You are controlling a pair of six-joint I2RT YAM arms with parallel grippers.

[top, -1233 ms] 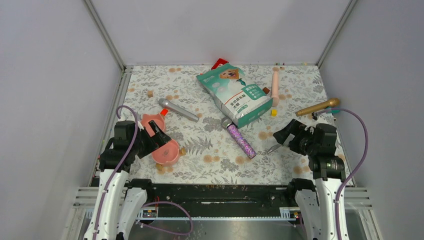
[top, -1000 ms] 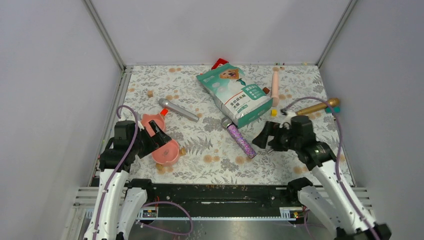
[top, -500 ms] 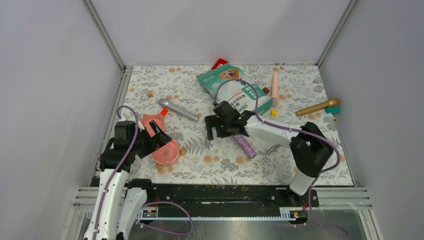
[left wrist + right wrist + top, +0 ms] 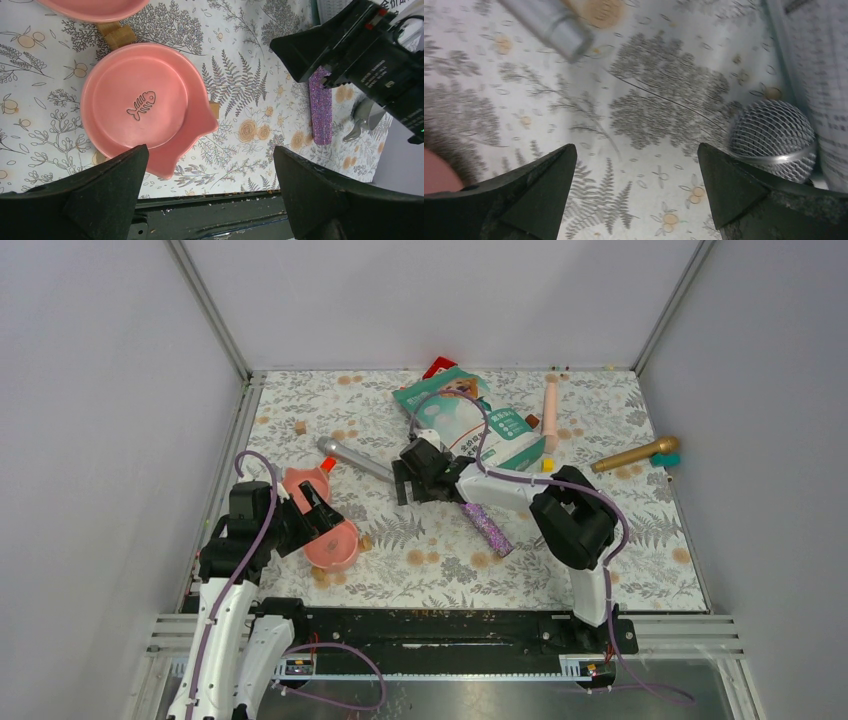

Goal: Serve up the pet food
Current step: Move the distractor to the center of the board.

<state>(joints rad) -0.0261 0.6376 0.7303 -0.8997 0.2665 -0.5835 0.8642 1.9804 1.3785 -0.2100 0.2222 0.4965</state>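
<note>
The teal-green and white pouch [image 4: 470, 425] with a dog's face lies flat at the back middle of the table. No kibble shows. A pink fish-shaped bowl [image 4: 337, 542] sits at the near left and also shows in the left wrist view [image 4: 137, 102]. My left gripper [image 4: 322, 520] hovers open and empty over it [image 4: 210, 190]. My right gripper [image 4: 405, 480] is open and empty, stretched far left, just left of the pouch's near corner. In the right wrist view [image 4: 636, 195] it is above the tablecloth between two microphones, with the pouch's edge [image 4: 819, 75] at the right.
A second pink bowl [image 4: 300, 485] sits behind the first. A silver microphone [image 4: 355, 458], a purple glitter microphone [image 4: 485, 520] and a gold microphone [image 4: 635, 453] lie about. A peach handle [image 4: 550, 410], a yellow block [image 4: 547, 466] and a wooden block [image 4: 299, 427] are also there.
My right arm has swung from the table's right side across to the left, over the purple microphone, to beside the pouch. The left arm has not moved.
</note>
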